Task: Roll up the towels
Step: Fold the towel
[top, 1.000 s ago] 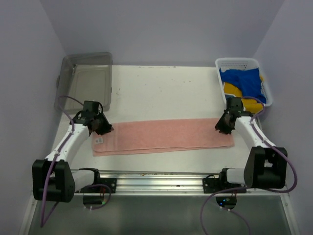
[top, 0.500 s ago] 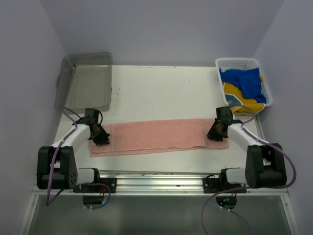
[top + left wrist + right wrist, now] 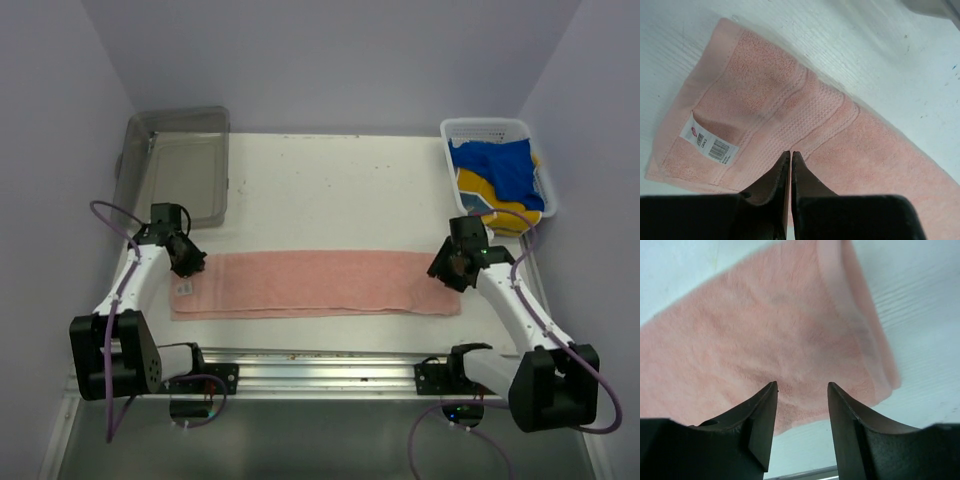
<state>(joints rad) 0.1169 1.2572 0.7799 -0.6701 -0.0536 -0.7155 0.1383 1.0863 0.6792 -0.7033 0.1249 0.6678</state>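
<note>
Left gripper (image 3: 790,165) is hovering closed on nothing, right gripper (image 3: 802,386) is hanging parted and empty over pink towel (image 3: 315,283); catching only 1 layer is risking a skewed roll.

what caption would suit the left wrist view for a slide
Closed left gripper over the label end of a flat pink towel on the white table.

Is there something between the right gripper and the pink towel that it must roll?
Nothing visible does. The right gripper, jaws open, is over the right end of the pink towel, with only bare towel showing between its fingers.
</note>
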